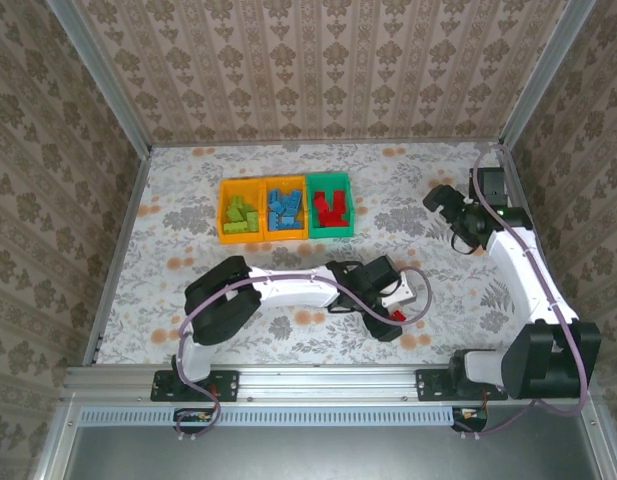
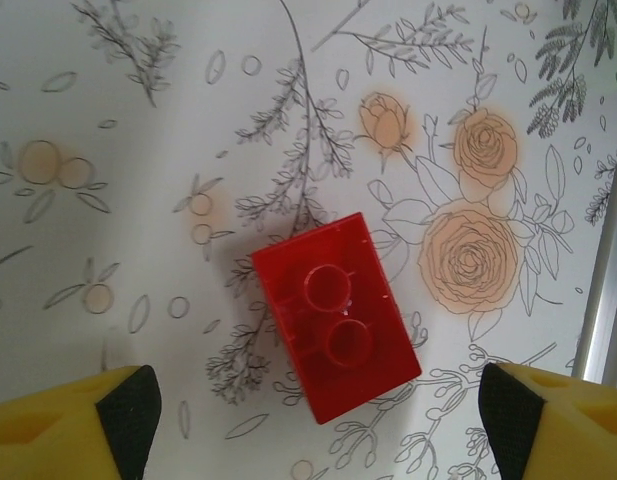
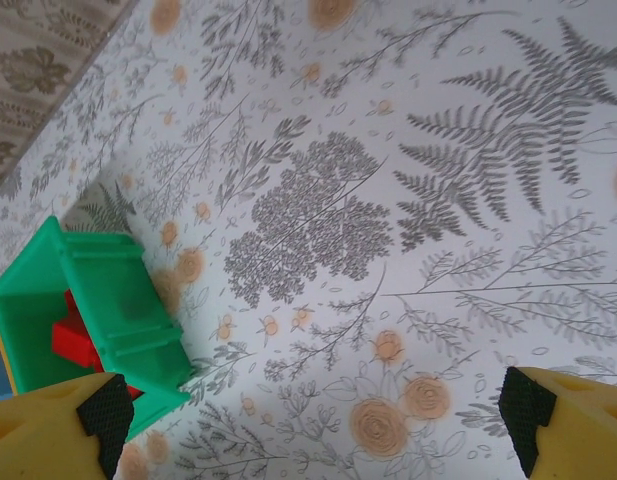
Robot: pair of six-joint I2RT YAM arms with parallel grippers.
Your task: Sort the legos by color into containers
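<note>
One red lego [image 2: 336, 315] lies loose on the flowered table with its hollow underside up, tilted at an angle; from above this red lego [image 1: 397, 316] is at the middle right. My left gripper [image 2: 318, 425] hangs over it, open, with a yellow-and-black finger on each side and neither touching the brick. The containers stand in a row at the back: an orange-yellow bin [image 1: 224, 213] with green legos, an orange-yellow bin [image 1: 285, 236] with blue legos, and a green bin [image 1: 348, 205] with red legos. My right gripper [image 3: 318, 420] is open and holds nothing, to the right of the green bin [image 3: 108, 290].
The left arm [image 1: 288, 290] stretches across the near table from left to right. The right arm [image 1: 523, 270] runs along the right side. A metal rail [image 1: 318, 375] borders the near edge, and patterned walls close the back and sides.
</note>
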